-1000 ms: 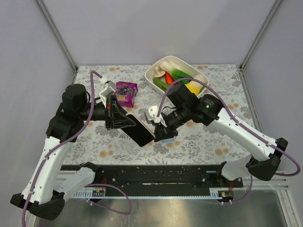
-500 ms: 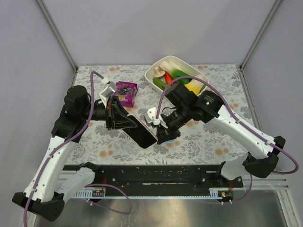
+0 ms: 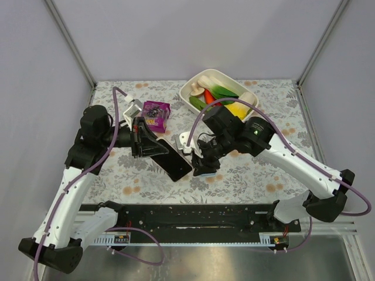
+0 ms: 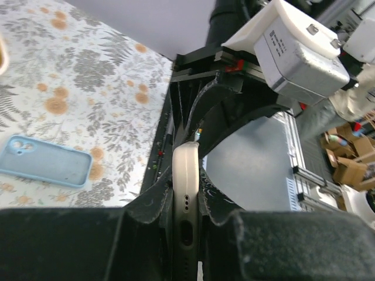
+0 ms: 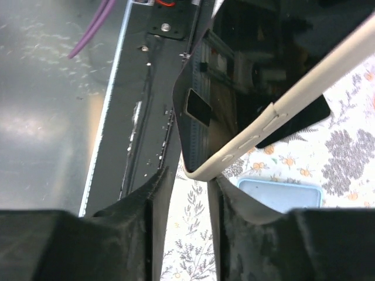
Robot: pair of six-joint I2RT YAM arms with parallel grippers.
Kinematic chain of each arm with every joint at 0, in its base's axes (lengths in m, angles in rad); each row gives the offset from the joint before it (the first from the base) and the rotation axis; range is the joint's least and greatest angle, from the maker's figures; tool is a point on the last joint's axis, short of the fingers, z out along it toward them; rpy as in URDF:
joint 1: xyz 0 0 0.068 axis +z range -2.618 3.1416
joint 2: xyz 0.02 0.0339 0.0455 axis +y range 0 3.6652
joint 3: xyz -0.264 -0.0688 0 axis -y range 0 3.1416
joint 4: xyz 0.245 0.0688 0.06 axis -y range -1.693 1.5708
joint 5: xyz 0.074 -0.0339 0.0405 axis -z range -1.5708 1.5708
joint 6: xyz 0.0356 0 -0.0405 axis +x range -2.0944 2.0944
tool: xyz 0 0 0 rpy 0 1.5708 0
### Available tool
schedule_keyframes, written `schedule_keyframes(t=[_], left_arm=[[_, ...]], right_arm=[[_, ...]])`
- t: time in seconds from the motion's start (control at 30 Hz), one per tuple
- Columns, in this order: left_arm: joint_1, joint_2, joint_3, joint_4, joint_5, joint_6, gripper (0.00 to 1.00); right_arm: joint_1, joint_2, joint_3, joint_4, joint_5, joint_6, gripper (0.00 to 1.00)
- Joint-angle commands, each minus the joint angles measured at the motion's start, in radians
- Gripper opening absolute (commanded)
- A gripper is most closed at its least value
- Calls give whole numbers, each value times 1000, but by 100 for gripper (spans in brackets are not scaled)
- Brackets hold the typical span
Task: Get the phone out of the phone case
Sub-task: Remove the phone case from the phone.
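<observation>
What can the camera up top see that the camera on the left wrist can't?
Only the top camera shows the white dish of toy food and the purple box. Only the left wrist camera shows the little holes in the end of the phone, pinched in the left gripper, and the whole blue case lying flat. Both show the phone and the flowery table.
</observation>
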Motion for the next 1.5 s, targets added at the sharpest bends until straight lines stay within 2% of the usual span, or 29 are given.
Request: schedule_keyframes(t=[0.0,0.1,0.17,0.3,0.4,0.57,0.93,1.17,1.3,1.47], left_arm=[[48,-3,82,26,-156,87,0],[103,-8,107,44,-135,54,0],[140,-10,113,99,-117,-12,0],[158,-7,110,246,-127,-214,0],[161,7,124,338,-158,-338,0],[161,16,161,346,-218,-423,0],[178,12,41,620,-213,-715,0],[227,15,-72,861,-245,-925,0],[232,10,-88,849,-255,-916,0],[233,-5,-135,858,-264,-928,0]], right_arm=[[-2,-85,-62,271,56,182,45],[-70,-103,-84,317,10,257,61],[-109,-113,-107,364,-16,320,65],[-151,-126,-180,524,-39,444,66],[-174,-111,-194,599,-42,519,65],[-202,-71,-200,691,-127,590,63],[-237,-59,-249,868,-292,723,48],[-271,-88,-286,963,-338,798,52],[-297,-99,-298,1030,-338,858,52],[-309,-87,-297,1067,-338,878,41]])
